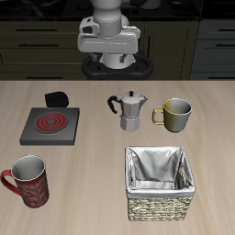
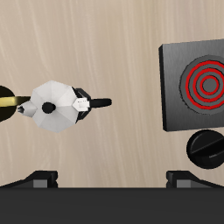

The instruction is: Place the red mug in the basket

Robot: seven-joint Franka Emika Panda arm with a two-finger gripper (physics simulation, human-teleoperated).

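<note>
red mug (image 1: 30, 180): upright on worktop (image 1: 92, 170), well apart from basket (image 1: 159, 184), handle turned away from it | hand (image 1: 109, 37): high, far back, empty, fingers apart | approach from above, pinch rim opposite handle, lift clear of basket wall

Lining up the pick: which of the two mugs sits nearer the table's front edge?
The dark red mottled mug; the olive-yellow mug stands farther back, beside the silver moka pot.
</note>
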